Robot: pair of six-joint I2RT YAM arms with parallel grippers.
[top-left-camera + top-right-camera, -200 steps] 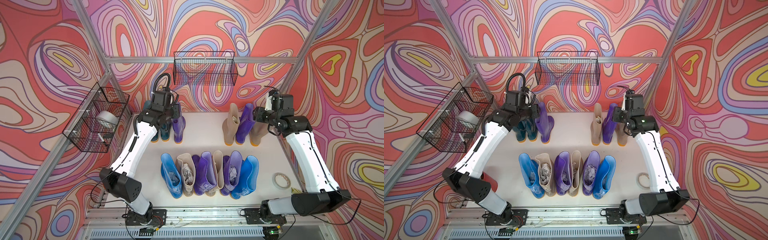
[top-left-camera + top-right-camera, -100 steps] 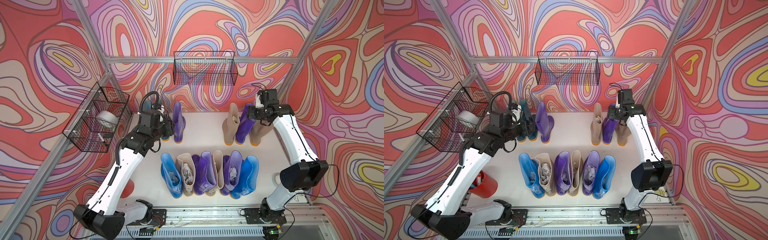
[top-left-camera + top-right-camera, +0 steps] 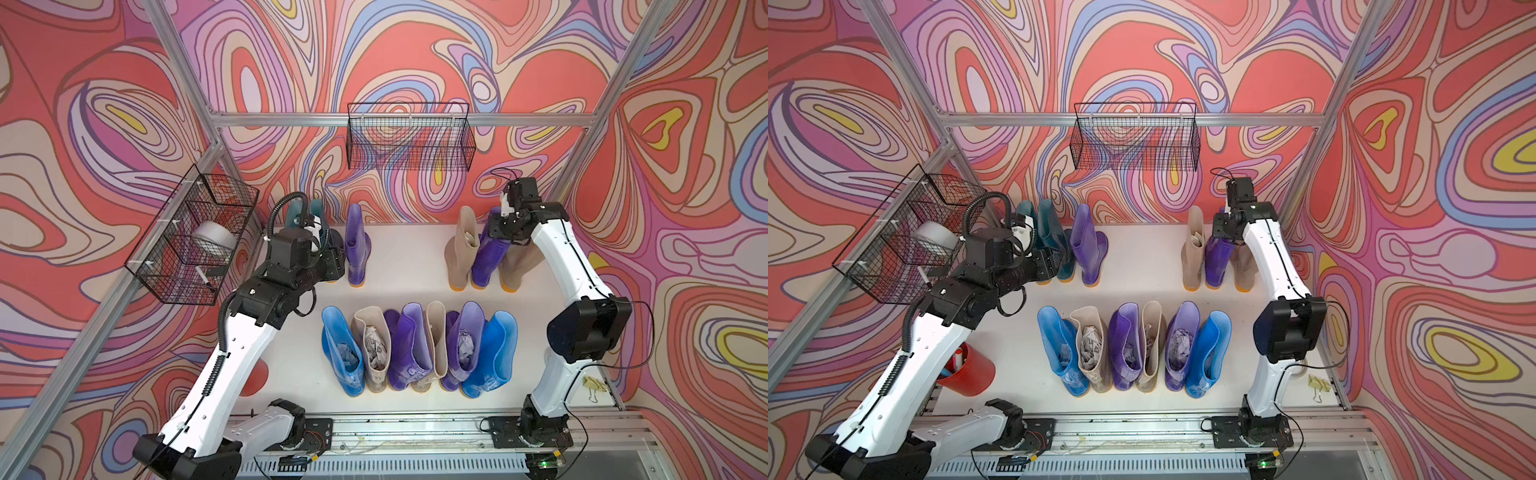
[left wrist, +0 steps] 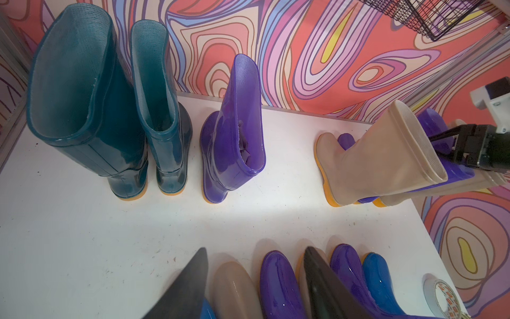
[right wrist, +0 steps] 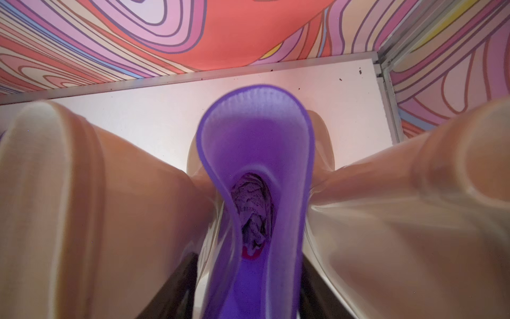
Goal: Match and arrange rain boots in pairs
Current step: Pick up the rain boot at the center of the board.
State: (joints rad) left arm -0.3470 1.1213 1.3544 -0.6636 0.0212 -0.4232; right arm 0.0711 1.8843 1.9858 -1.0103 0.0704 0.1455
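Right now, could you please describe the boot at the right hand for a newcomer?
Below and right of the rear wire basket, two beige boots stand close together. The purple boot between them is the one, the only purple in that group.

Lab cell: aluminium frame (image 3: 291, 119), patterned walls (image 3: 415, 54)

tops: overhead, whole table (image 3: 407, 257) | L-wrist: low, back wall (image 4: 303, 55) | R-wrist: purple boot (image 5: 256, 132) close-up

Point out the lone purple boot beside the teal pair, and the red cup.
lone purple boot (image 3: 356, 245): in a top view, on the middle of its shaft.
red cup (image 3: 973, 374): in a top view, on its side wall.
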